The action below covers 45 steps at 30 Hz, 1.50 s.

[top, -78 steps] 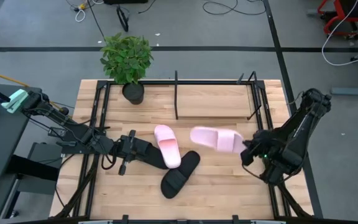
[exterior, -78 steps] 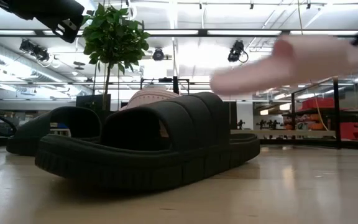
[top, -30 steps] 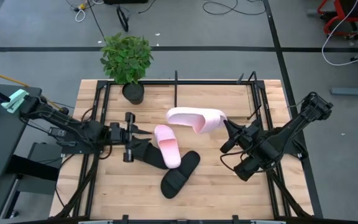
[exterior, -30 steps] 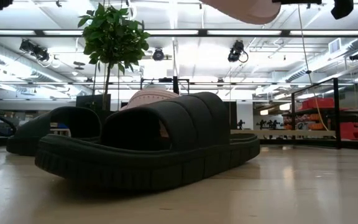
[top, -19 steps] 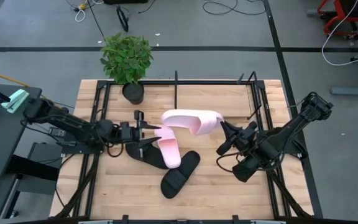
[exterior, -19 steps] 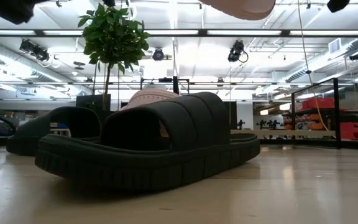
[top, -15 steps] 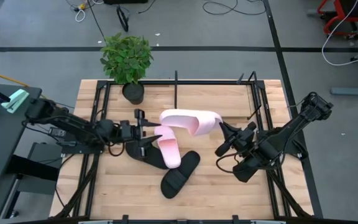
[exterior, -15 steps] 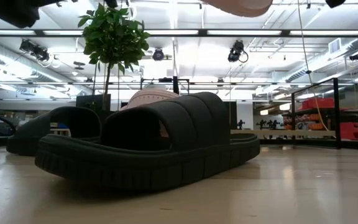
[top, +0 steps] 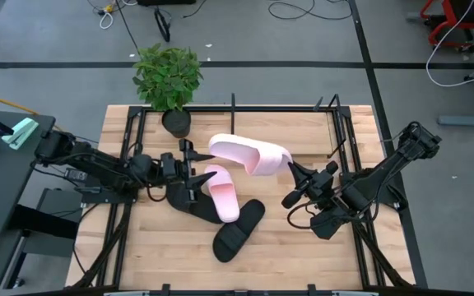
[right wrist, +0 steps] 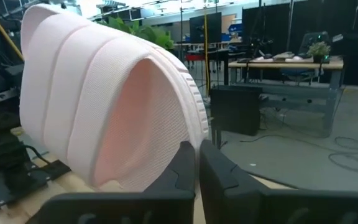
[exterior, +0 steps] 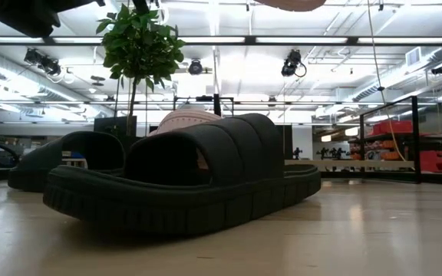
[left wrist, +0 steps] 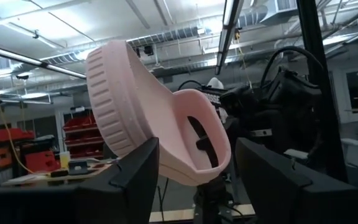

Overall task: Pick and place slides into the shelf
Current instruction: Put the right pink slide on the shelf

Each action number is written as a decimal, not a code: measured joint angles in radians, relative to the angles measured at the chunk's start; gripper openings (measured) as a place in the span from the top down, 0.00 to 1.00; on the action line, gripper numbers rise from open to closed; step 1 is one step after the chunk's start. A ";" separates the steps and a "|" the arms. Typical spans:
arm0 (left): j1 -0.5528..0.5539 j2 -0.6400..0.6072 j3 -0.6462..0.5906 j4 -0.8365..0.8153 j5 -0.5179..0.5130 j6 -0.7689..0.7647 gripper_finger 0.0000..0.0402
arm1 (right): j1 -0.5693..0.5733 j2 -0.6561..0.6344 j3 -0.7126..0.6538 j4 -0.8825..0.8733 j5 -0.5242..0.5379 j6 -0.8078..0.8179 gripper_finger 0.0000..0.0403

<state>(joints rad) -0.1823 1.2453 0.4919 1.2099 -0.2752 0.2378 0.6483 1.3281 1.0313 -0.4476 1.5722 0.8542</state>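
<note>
Slides are scattered over the middle of the pale, wood-grained tabletop (top: pixel 303 247), and one is off it altogether. That raised pink slide (top: pixel 249 154) is a soft, smooth foam sandal with a ribbed strap and a finely grooved sole edge; it hangs tilted above the tabletop's centre, its right end pinched by the right pincer (top: pixel 290 170), whose two dark fingers are clenched together on the sole's edge, as the right wrist view shows (right wrist: pixel 197 180). The left pincer (top: pixel 189 168) sits just beside the slide's left end with its fingers spread wide and released, gripping nothing; in the left wrist view (left wrist: pixel 194 168) the pink sole curves up between the two parted fingers without clearly touching them.

Below it, a second pink slide (top: pixel 222 192) lies flat, sole down. A black slide (top: pixel 239 230) with a chunky, deeply ridged sole and a broad ribbed strap rests near the front, touching the pink one's near end. Another black slide (top: pixel 189 201) lies to the left, partly under the left arm.

The shelf (top: pixel 234 123), a thin black rod frame with slim upright posts, stands along the far side of the tabletop. A leafy green plant (top: pixel 168 76) in a dark round pot (top: pixel 176 122) occupies the far left corner.
</note>
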 joint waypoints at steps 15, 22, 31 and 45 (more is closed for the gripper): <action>-0.001 0.000 0.000 -0.012 0.000 -0.044 0.47 | 0.000 -0.038 0.138 0.000 0.000 -0.388 0.99; -0.002 -0.002 0.000 -0.049 0.000 -0.044 0.50 | 0.000 -0.061 0.157 -0.001 -0.003 -0.480 0.99; -0.002 -0.002 0.000 -0.079 -0.001 -0.043 0.48 | -0.017 -0.095 0.157 -0.002 -0.004 -0.519 0.99; 0.011 -0.002 0.000 -0.005 0.000 -0.035 0.47 | -0.018 -0.097 0.157 -0.001 -0.003 -0.485 0.99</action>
<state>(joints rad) -0.1711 1.2438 0.4919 1.2046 -0.2757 0.2028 0.6304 1.2308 1.1885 -0.4488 1.5692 0.3690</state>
